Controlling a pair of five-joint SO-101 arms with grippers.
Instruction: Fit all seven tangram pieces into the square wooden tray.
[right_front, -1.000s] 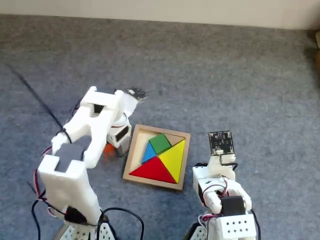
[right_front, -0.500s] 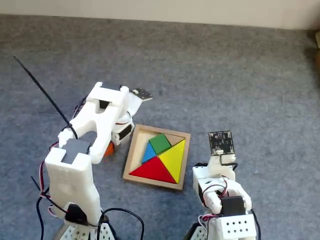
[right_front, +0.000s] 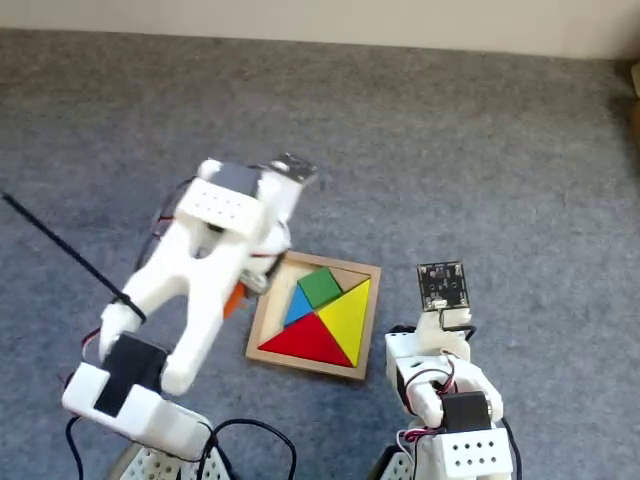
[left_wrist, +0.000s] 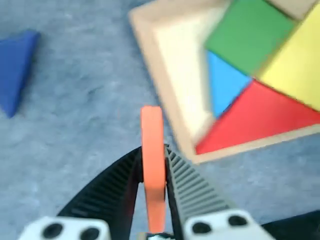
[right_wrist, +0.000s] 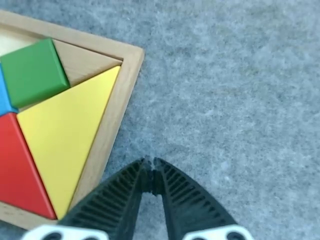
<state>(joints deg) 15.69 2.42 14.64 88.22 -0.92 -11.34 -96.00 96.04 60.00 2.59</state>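
Beside part-filled tray (right_front: 258, 320), left tool (left_wrist: 152, 162) pinches orange piece (left_wrist: 151, 135), held on edge. Right tool (right_wrist: 149, 175) pressed together, nothing in it, over grey surface (right_wrist: 225, 75) by tray's opposite rim.

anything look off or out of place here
Nothing looks damaged. A dark blue triangle lies loose on the carpet, apart from the wooden tray. The left gripper holds an orange piece on edge beside the tray's rim.
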